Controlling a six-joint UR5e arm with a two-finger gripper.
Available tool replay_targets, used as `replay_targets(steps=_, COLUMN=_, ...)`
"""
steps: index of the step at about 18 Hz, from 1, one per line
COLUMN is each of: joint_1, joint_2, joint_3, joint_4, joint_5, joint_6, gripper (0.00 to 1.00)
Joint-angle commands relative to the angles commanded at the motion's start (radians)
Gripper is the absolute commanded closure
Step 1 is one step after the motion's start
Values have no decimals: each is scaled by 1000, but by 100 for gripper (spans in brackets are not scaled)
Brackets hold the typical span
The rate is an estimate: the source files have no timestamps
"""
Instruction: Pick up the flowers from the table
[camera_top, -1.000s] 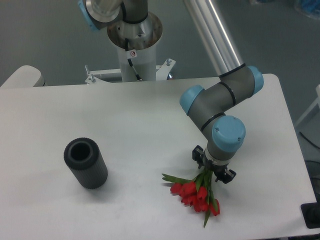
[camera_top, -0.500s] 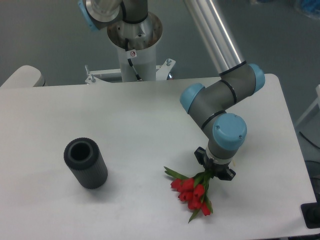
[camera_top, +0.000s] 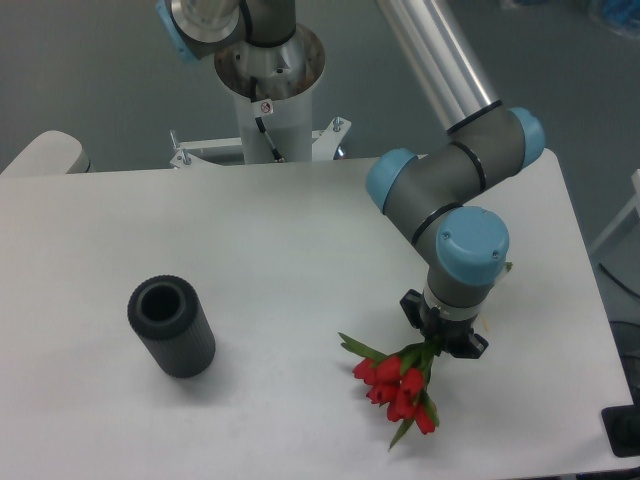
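The flowers, a small bunch of red blooms with green stems and leaves, hang below my gripper near the front right of the white table. The gripper points down and is shut on the stem end of the flowers. Its fingers are mostly hidden under the blue-capped wrist. The blooms sit close over the tabletop; I cannot tell whether they touch it.
A dark ribbed cylinder stands on the table at the left front. The arm's base column stands behind the table's back edge. The table's right edge is close to the gripper.
The gripper has moved to the right with the flowers held in it, and the bunch has shifted right and swung with it. The cylinder has not moved.
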Motion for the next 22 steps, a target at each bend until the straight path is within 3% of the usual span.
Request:
replay_targets(steps=7, joint_1=-40, joint_2=23, joint_3=-11, joint_4=-2, joint_5=5, joint_6=44, gripper=82)
replay_targets(steps=13, joint_1=-120, joint_2=17, joint_3=-5, joint_4=2, joint_5=6, joint_6=55, gripper=81)
replay_targets(steps=22, joint_1=-110, joint_2=20, joint_3=-8, joint_4=-6, joint_5=12, joint_6=64, gripper=81)
